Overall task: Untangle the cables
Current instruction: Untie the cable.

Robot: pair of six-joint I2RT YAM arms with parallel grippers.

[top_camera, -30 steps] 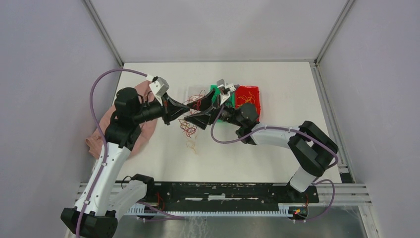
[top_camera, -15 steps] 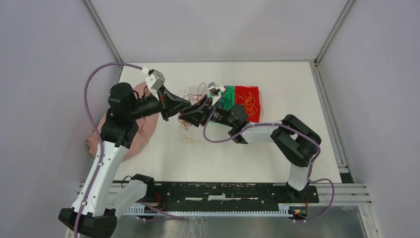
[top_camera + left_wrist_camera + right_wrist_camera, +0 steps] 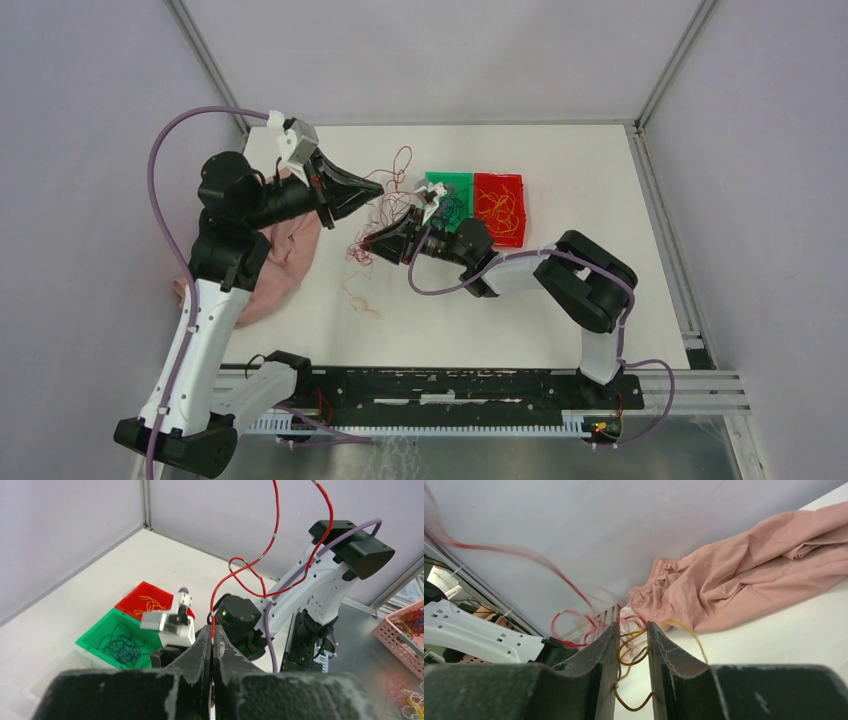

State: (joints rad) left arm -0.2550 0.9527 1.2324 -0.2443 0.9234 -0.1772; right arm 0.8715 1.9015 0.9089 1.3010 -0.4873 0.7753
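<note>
Left jaws: I hold them together, clamped on a red cable (image 3: 213,611), raised.
Right jaws: slightly apart around my yellow cable (image 3: 630,650).
Progress: some cables in bins (image 3: 498,177); tangle (image 3: 372,225) held up in the air, not yet separated.

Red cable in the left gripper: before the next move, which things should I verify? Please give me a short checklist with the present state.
1. Left gripper shut on red cable: ok.
2. Red cable free of the tangle: cannot tell.
3. Yellow cable between the fingers of the right gripper: ok.
4. Right jaws closed on it: not ok, a gap shows.
5. Cloth apart from both grippers: ok.
</note>
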